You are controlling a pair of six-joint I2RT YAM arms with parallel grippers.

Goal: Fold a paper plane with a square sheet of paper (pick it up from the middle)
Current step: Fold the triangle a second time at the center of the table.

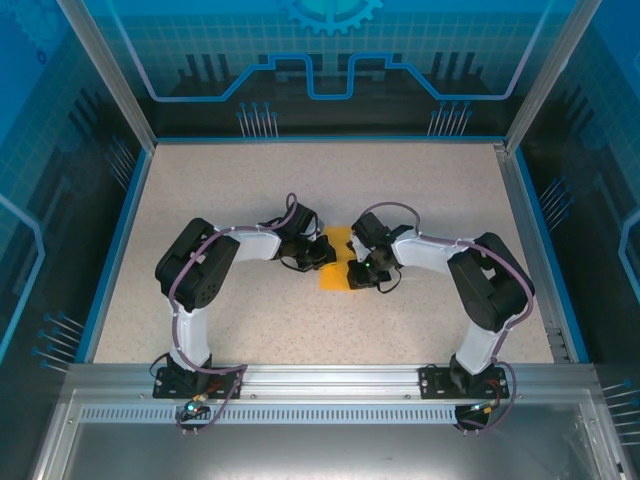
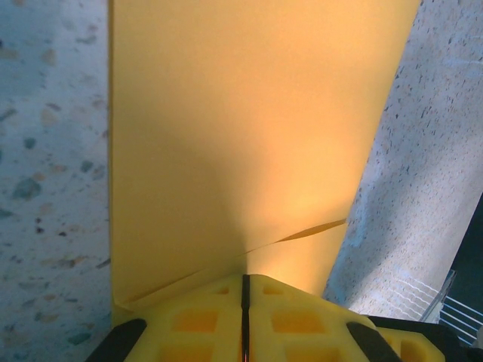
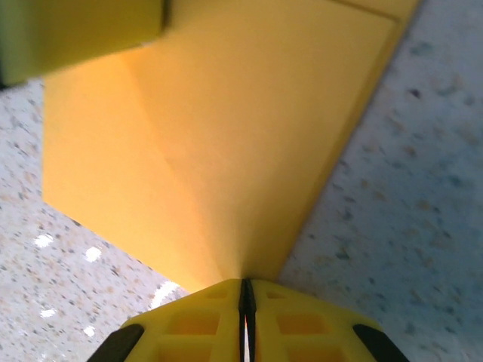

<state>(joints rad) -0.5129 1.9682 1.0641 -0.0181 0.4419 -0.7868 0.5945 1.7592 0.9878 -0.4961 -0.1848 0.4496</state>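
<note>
Square sheet of paper (image 2: pixel 249 128) is pinched from one side only: left tool (image 2: pixel 244 285) clenched on its near edge, right tool (image 3: pixel 244 286) just pressing where a crease runs out. It sits partly folded in the middle of the desk (image 1: pixel 250 190). Likely light, floppy and easy to tear, so grip along creases. Only obstruction: the tools crowd each other.

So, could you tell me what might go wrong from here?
The left gripper is shut on, and the right gripper pressing on, the same orange-yellow paper sheet; moving apart could tear it. The right gripper appears only to press on the paper near its corner, so it might slip off. Layer edges near the left gripper look misaligned, risking a crooked crease.
</note>
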